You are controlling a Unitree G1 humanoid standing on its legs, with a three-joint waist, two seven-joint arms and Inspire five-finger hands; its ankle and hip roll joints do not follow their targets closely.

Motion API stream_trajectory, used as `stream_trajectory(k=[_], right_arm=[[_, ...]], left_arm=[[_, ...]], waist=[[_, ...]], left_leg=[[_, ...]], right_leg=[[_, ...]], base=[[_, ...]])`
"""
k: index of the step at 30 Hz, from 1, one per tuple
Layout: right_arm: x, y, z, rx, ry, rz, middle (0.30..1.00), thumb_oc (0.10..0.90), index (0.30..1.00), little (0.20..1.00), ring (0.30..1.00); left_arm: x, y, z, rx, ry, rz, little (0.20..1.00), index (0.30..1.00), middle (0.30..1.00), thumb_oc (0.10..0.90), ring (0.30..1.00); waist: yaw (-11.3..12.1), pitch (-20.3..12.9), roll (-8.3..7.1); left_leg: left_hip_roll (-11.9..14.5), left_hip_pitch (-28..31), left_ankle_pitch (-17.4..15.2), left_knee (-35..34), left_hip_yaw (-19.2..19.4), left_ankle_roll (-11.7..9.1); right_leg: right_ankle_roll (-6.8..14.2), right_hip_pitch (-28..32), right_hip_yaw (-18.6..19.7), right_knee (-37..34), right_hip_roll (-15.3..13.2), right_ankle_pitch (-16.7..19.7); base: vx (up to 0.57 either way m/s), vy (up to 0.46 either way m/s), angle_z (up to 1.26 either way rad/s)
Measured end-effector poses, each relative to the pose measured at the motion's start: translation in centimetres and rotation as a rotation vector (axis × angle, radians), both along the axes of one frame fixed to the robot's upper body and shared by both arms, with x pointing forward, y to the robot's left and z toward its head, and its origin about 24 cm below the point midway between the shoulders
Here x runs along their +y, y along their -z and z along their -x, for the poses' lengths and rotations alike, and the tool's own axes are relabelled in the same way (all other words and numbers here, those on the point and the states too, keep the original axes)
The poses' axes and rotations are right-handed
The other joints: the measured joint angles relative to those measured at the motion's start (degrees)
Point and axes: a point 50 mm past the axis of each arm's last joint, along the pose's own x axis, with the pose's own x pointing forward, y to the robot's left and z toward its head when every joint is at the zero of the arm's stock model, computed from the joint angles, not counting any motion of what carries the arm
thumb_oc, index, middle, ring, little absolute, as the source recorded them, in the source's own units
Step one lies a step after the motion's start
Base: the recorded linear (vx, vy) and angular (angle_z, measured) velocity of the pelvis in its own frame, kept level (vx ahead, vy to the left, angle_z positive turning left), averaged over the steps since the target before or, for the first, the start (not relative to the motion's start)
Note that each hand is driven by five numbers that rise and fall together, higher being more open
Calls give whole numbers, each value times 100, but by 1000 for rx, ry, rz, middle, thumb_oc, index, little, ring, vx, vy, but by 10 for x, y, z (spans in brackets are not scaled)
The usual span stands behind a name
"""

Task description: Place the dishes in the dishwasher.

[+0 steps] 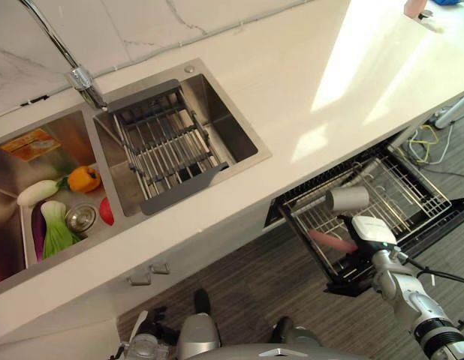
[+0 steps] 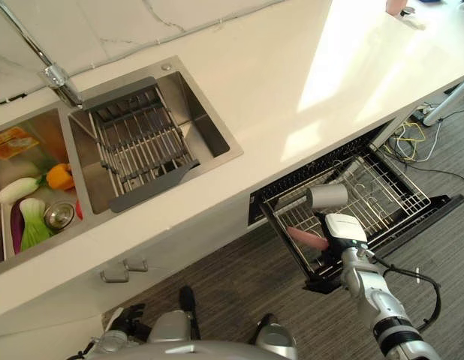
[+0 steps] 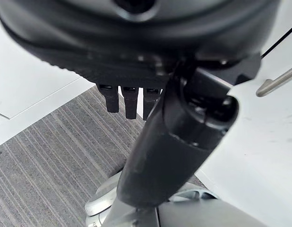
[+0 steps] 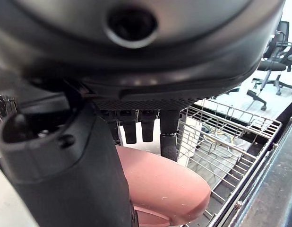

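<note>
The dishwasher's wire rack (image 1: 416,196) is pulled out below the counter at the right. My right hand (image 1: 351,246) is over the rack's near left corner, shut on a pink dish (image 1: 324,240); in the right wrist view the dish (image 4: 169,187) sits between the thumb (image 4: 65,161) and the fingers (image 4: 167,137), above the wires. A grey metal cup (image 1: 348,199) lies in the rack just beyond the hand. My left hand (image 3: 129,101) hangs low by the cabinet front over the carpet, fingers relaxed and holding nothing.
A double sink is set in the white counter (image 1: 307,82): the right basin holds a metal drain rack (image 1: 168,146), the left basin vegetables (image 1: 83,178). A tap (image 1: 82,75) stands behind. A pink thing (image 1: 414,7) lies at the counter's far right end. Cables (image 1: 423,139) lie on the floor.
</note>
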Motion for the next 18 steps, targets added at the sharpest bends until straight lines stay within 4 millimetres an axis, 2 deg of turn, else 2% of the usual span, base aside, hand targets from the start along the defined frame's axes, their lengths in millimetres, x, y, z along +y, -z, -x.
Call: stream_trajectory(k=[4,8,9,10,11,13,16,18], right_arm=[[7,-12,-4,-59,-21,-18,900,800,900,900,900],[8,-64,-15,-319,19,-146,900,800,900,900,900],[8,-76,-17,-381,40,-214,900,800,900,900,900],[11,-103,-20,-511,51,-361,900,800,900,900,900],[11,-114,-20,-548,45,-452,900,800,900,900,900],[7,-125,-21,-560,35,-535,900,800,900,900,900],[-5,-141,-19,-509,-8,-565,900,800,900,900,900],[-18,-158,-15,-572,5,-579,900,800,900,900,900]], left_arm=[[0,0,0,1,-1,0,900,900,900,800,900],[-1,1,1,2,-8,3,900,900,900,800,900],[-1,0,1,2,-10,2,900,900,900,800,900],[-1,1,2,6,-25,6,900,900,900,800,900],[0,1,3,12,-33,10,900,900,900,800,900],[2,1,5,20,-38,12,900,900,900,800,900],[5,1,5,29,-33,24,900,900,900,800,900],[6,1,7,36,-32,32,900,900,900,800,900]], waist=[[-33,0,2],[-61,-2,30],[-71,-2,30],[-76,-5,24],[-79,-10,12],[-73,-26,-25],[-112,-31,-62],[-155,-44,-87]], left_leg=[[2,-2,0,0,-4,0],[5,5,0,-3,-4,0],[6,6,0,-4,-2,0],[12,24,0,-16,16,0],[12,55,0,-25,43,0],[11,94,0,-41,67,0],[12,126,0,-76,83,0],[7,151,0,-94,96,0]], right_leg=[[0,2,1,-14,4,0],[-7,4,13,-34,12,11],[-9,2,20,-36,15,12],[-12,-3,45,-36,19,14],[-12,6,69,-37,18,14],[-12,20,88,-35,15,14],[-11,14,116,-36,17,15],[-10,4,151,-30,11,16]], base=[[0,0,0],[0,0,0],[24,-1,-6],[22,-3,-9],[28,-3,-11],[30,0,-7],[37,11,-5],[9,9,-7]])
